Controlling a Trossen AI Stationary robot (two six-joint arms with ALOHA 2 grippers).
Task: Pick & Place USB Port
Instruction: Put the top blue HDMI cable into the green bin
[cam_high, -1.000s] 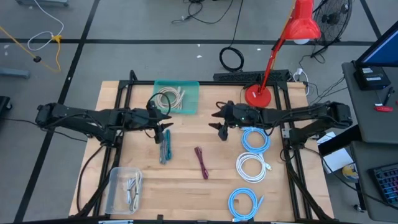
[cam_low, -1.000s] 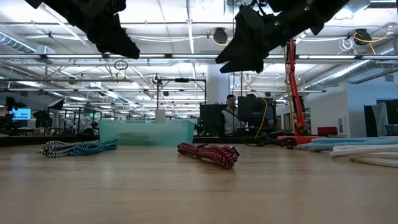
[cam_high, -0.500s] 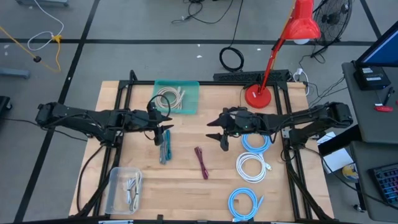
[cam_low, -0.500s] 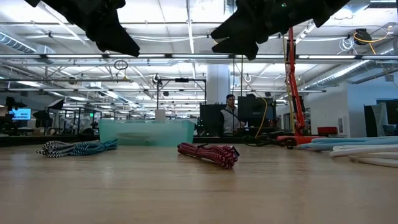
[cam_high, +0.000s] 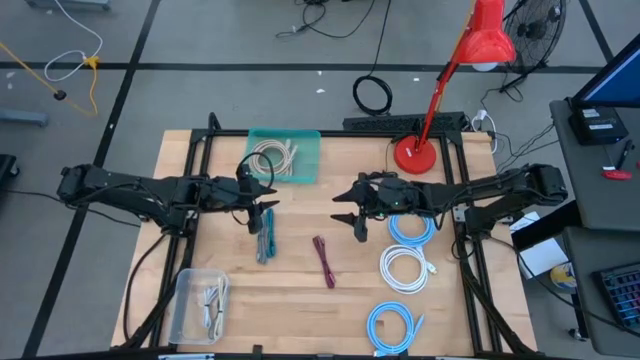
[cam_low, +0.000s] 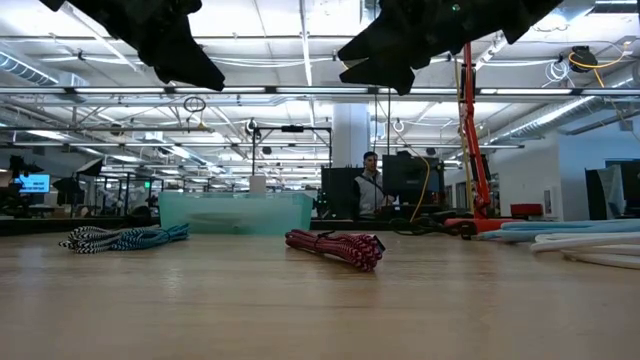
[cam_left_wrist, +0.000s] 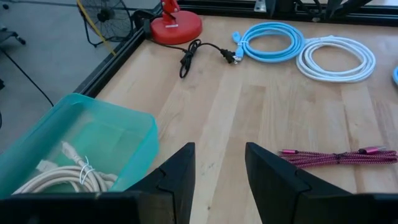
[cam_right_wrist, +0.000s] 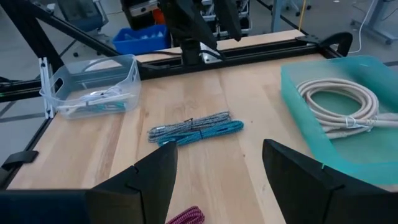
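Note:
Three bundled USB cables lie flat on the wooden table: a black-and-white braided one, a teal one and a maroon one (cam_high: 324, 260) (cam_left_wrist: 336, 157) (cam_low: 335, 247). My left gripper (cam_high: 262, 212) (cam_left_wrist: 217, 177) hangs open in the air just above the far end of the teal cable. My right gripper (cam_high: 352, 214) (cam_right_wrist: 217, 180) is open too, hovering above bare table to the right of and beyond the maroon cable. In the low view both grippers (cam_low: 190, 65) (cam_low: 375, 65) sit high above the table.
A teal bin (cam_high: 283, 155) (cam_left_wrist: 81, 146) with a beige coiled cable stands at the far side. A clear bin (cam_high: 203, 303) (cam_right_wrist: 93, 87) with cables is near-left. Blue (cam_high: 410, 225) and white (cam_high: 405, 268) coils lie on the right, and a red lamp base (cam_high: 413, 155) far-right.
My right gripper has moved a little toward the table's left, over the middle, and risen slightly, then held still. It stays open. The cables have not moved.

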